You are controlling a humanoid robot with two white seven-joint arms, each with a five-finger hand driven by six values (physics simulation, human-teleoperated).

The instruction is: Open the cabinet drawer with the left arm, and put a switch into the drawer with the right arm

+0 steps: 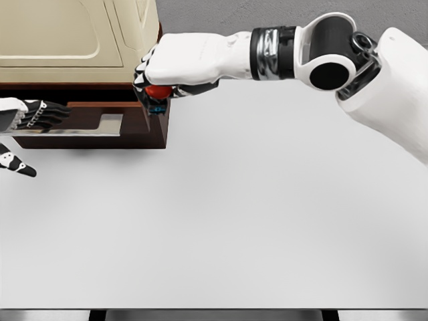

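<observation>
Fingers (148, 75) of the right hand (175, 63) curl around the red switch (158, 91), held over the drawer (87, 124) of the cabinet (67, 40) (already pulled out). Left hand (30, 115) rests at the drawer's front, fingers loosely extended. Placing is under way; next, lowering and releasing inside.

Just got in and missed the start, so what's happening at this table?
The right hand reaches across the white table, its fingers closed on a small red switch, holding it at the right end of the cabinet drawer. The drawer is pulled out, and the left hand sits at its front by the metal handle. The switch isn't in the drawer yet.
</observation>
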